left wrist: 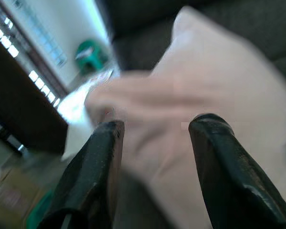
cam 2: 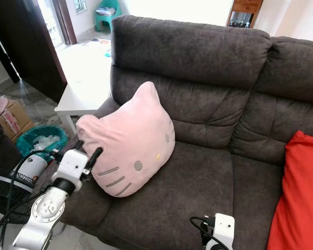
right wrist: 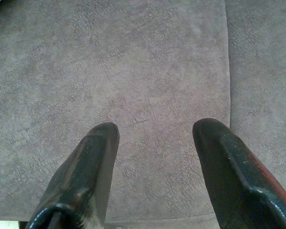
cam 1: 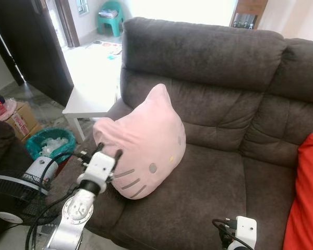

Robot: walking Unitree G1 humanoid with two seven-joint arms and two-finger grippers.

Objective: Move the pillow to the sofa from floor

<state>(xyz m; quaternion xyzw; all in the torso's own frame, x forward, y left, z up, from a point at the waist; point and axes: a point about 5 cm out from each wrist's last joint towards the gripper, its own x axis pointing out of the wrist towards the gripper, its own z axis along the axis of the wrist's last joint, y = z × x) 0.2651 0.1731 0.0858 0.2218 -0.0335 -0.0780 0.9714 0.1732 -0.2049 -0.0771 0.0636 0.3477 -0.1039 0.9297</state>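
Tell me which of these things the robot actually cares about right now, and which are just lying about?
Part of the job:
- pink cat-face plush pillow, leaning on the seat
- dark grey fabric sofa
- left claw, open, beside the pillow

Just lying about:
- red cushion
- white side table
- teal bin
- cardboard box
- black fan

The robot's left arm (cam 1: 73,213) is a silver, rounded metal limb with a ringed joint and a white boxy wrist block. Black cables loop along it and bunch beside the wrist. The left gripper (left wrist: 155,129) has two long, glossy black fingers with rounded tips. The right arm's wrist (cam 1: 245,229) is a white block with a black cable, and the right gripper (right wrist: 155,131) has matching black fingers.
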